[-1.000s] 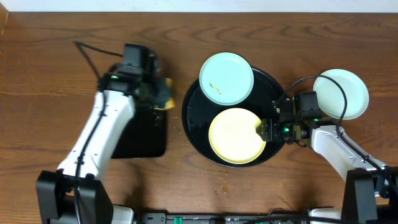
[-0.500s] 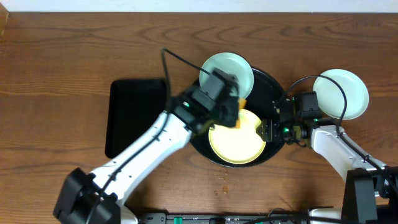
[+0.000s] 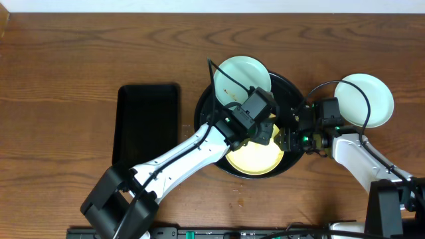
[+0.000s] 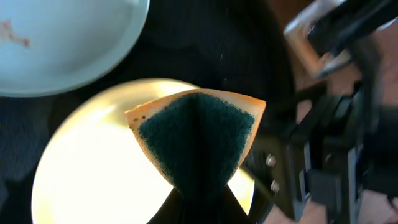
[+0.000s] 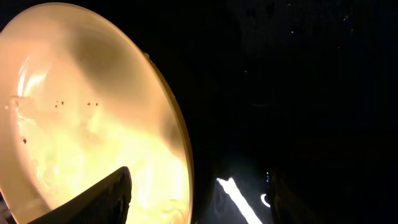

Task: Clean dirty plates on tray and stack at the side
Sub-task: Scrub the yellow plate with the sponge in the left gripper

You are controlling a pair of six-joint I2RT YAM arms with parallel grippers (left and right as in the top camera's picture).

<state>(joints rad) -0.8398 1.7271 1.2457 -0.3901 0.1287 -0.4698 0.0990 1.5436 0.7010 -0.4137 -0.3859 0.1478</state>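
Note:
On the round black tray [image 3: 287, 93] lies a pale yellow plate [image 3: 247, 159] with tiny brown specks [image 5: 59, 104]. A mint plate [image 3: 242, 78] with a brown smear [image 4: 12, 34] rests over the tray's far rim. A second mint plate [image 3: 364, 99] sits on the table to the right. My left gripper [image 3: 263, 129] is shut on a green and yellow sponge [image 4: 199, 140], held just over the yellow plate [image 4: 87, 174]. My right gripper [image 3: 287, 139] stands open astride that plate's right rim [image 5: 185, 155], one finger [image 5: 102, 199] above the plate and the other over the tray [image 5: 280, 74].
A rectangular black tray [image 3: 147, 123] lies on the wooden table to the left of the round one. My left arm [image 3: 179, 156] stretches across the round tray's left side. A few crumbs [image 3: 238, 192] lie on the table in front.
My left arm has swung right from the rectangular tray to over the yellow plate, carrying the sponge. The right arm has stayed put.

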